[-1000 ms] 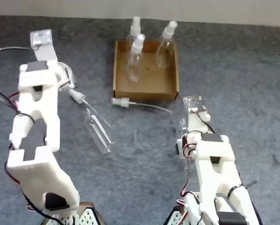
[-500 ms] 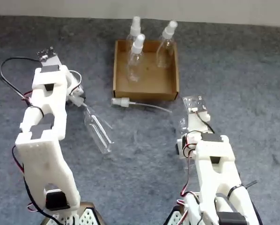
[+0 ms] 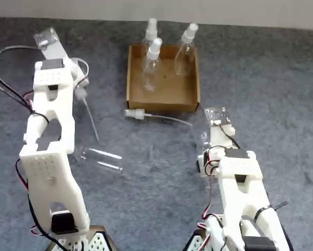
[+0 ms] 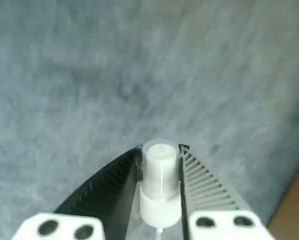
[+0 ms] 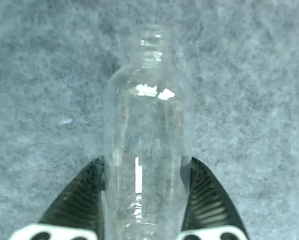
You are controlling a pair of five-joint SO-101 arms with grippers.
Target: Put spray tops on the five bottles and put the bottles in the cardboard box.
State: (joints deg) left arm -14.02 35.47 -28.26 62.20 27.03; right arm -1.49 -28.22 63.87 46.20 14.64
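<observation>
A clear bottle (image 3: 99, 158) without a top is seen lying on its side on the grey carpet (image 3: 261, 89), in the lower left of the middle of the high view. To its right, in the lower right part of the frame, the right gripper (image 3: 208, 140) (image 5: 145, 162) is clenched around a second bottle (image 3: 204, 138) (image 5: 147, 125). In the right wrist view this bottle's body is gripped between the two jaws, and its open neck is pointed away from the wrist. Whether it rests on the carpet cannot be told.

Farther up, a loose top (image 3: 135, 114) is laid on the carpet just in front of the box (image 3: 163, 102), with its thin tube stretched out to the right. In the upper left, a held top (image 3: 81, 95) (image 4: 160, 185) is grasped by the left gripper (image 3: 78, 86) (image 4: 159, 150), pinched at the head between both jaws. Its tube is hung down towards the lying bottle, apart from it.

At the top centre, two capped bottles (image 3: 151, 65) (image 3: 184, 52) are stood upright inside the box. A third capped bottle (image 3: 149, 34) is stood at the box's far wall. Whether it is inside or just behind cannot be told.
</observation>
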